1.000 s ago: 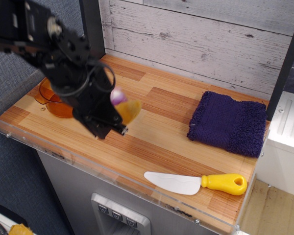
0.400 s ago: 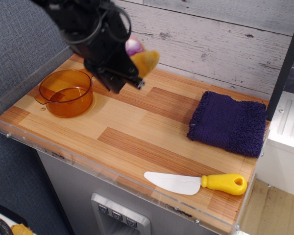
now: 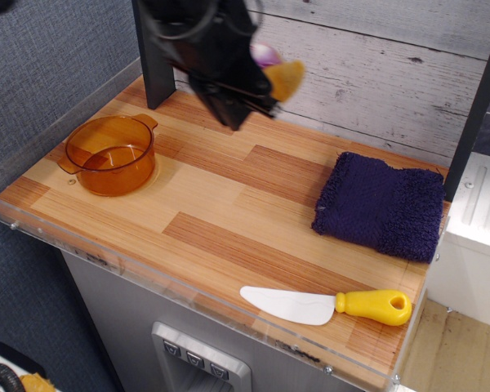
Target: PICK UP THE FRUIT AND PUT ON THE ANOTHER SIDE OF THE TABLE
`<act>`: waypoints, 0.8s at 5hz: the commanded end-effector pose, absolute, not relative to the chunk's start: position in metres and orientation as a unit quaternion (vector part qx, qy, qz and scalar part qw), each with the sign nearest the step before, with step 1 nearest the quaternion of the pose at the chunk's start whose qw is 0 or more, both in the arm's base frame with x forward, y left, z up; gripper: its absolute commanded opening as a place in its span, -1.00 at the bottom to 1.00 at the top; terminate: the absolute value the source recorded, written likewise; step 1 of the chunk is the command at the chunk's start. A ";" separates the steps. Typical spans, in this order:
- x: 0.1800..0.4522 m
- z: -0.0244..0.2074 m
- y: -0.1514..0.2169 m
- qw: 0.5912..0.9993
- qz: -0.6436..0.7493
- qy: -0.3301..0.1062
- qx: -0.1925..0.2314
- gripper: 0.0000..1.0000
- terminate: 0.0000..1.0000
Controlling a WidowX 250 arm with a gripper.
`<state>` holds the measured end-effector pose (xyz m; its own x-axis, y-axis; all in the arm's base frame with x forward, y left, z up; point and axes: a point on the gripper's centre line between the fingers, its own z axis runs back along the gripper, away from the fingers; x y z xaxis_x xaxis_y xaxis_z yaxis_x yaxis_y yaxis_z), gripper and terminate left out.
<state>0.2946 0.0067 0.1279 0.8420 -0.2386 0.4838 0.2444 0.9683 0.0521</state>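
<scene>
The fruit point(image 3: 279, 73), mustard-yellow with a purple-and-white top, is held in my black gripper point(image 3: 257, 80), well above the back middle of the wooden table point(image 3: 229, 204). The gripper is shut on the fruit, which sticks out to the right of the fingers. The arm's black body fills the upper left of the view and hides part of the fruit.
An orange translucent pot point(image 3: 110, 153) stands at the table's left. A dark purple cloth point(image 3: 381, 206) lies at the right back. A white knife with a yellow handle point(image 3: 327, 305) lies near the front right edge. A clear acrylic rim point(image 3: 106, 261) lines the front. A black post point(image 3: 153, 65) rises at back left.
My gripper has risen from near the pot and moved right and back, carrying the fruit. The pot is now fully uncovered. Cloth and knife have not moved.
</scene>
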 end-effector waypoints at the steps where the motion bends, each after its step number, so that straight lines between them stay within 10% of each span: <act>1: 0.325 0.123 -0.037 0.946 -0.191 -0.260 -0.025 -1.00 -1.00; 4: 0.324 0.091 -0.079 0.945 -0.241 -0.217 -0.044 -1.00 -1.00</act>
<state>0.3297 -0.0722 0.0792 0.8100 -0.4337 0.3948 0.4706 0.8823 0.0037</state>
